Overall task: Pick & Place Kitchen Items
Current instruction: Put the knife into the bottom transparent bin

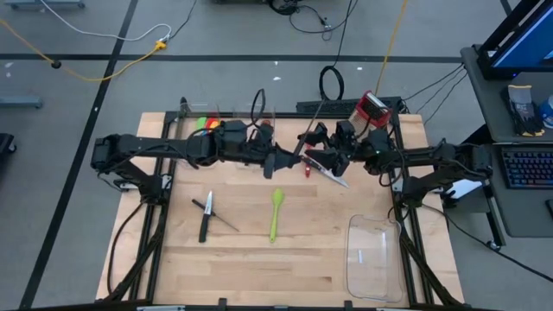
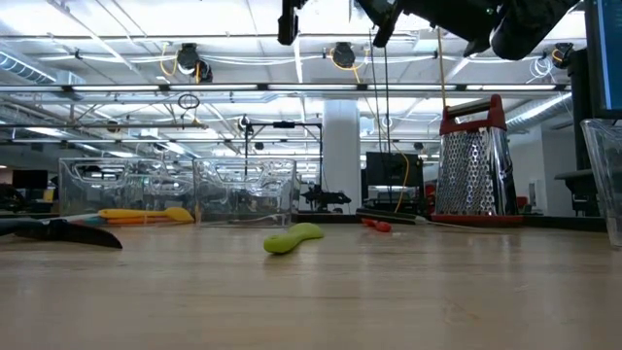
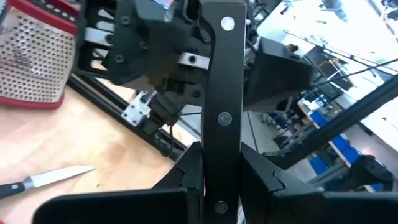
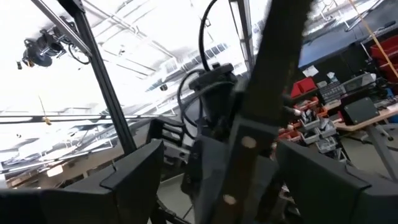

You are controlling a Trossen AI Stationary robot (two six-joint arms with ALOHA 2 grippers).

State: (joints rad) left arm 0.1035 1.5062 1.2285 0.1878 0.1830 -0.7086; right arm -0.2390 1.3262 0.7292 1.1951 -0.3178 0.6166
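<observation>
A knife with a black riveted handle (image 3: pixel 222 81) hangs above the table's middle (image 1: pixel 311 130). My left gripper (image 3: pixel 222 171), reaching in from the table's left (image 1: pixel 289 161), is shut on it. My right gripper (image 4: pixel 230 155) comes from the right (image 1: pixel 323 138) and is open. Its fingers stand on either side of the same handle (image 4: pixel 249 143) with gaps showing. On the table lie a green spoon (image 1: pixel 276 213), two black-handled knives (image 1: pixel 206 216), and a knife with a red utensil (image 1: pixel 327 169). My left gripper pinches the black handle between its two fingers, at the part by the lowest rivet (image 3: pixel 221 198). The fingers come level from the table's left. The knife is lifted clear of the table and runs on from the fingers toward the far edge, past my right gripper.
A red-and-silver box grater (image 1: pixel 372 107) stands at the far right. A clear bin (image 1: pixel 373 257) sits near the front right corner. Clear bins with yellow, red and green utensils (image 1: pixel 207 123) stand at the far left. Bare wood lies at the front.
</observation>
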